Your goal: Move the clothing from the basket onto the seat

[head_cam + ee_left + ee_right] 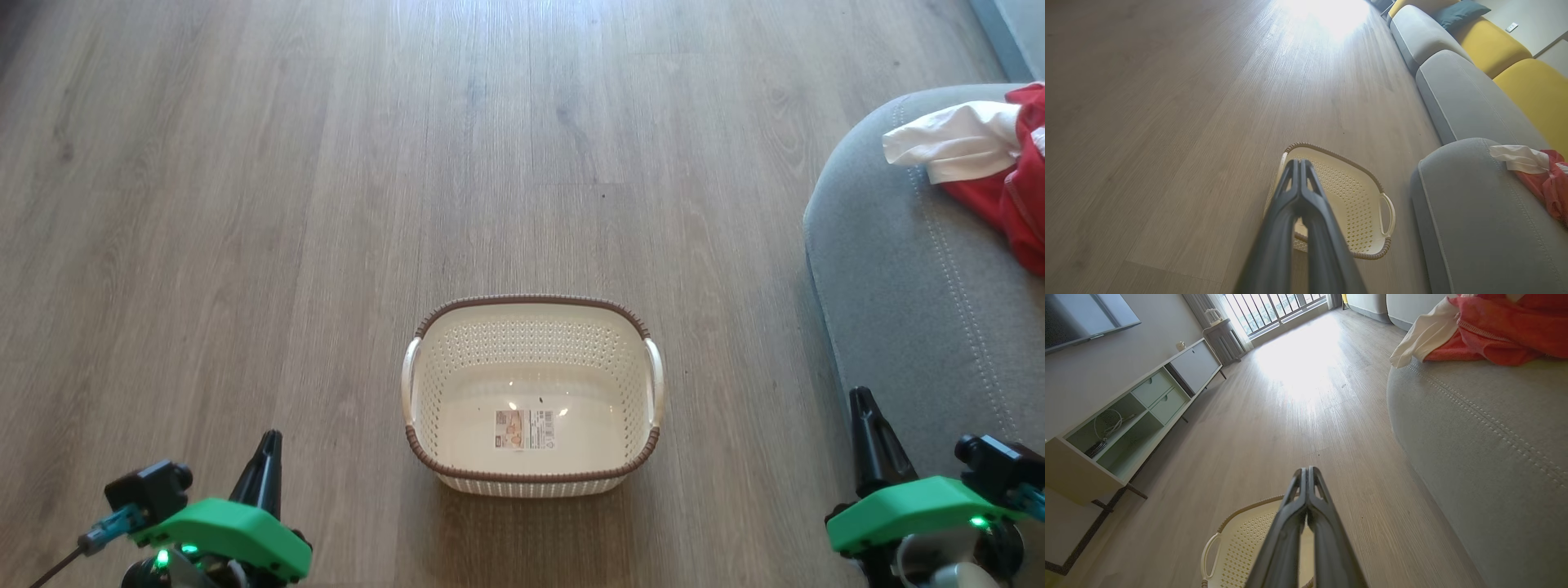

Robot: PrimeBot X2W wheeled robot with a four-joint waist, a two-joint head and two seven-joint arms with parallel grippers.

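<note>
At upper right, the clothing [1008, 184] is being borne by the seat [898, 310], the basket [531, 351] at lower centre; the left gripper [1300, 163] and right gripper [1306, 470] are being held closed.

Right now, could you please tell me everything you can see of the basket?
The basket is a cream plastic tub with perforated walls, a brown woven-look rim and a pale handle on each side. It stands upright and empty on the wooden floor, a sticker on its bottom; nothing else touches it.
</note>
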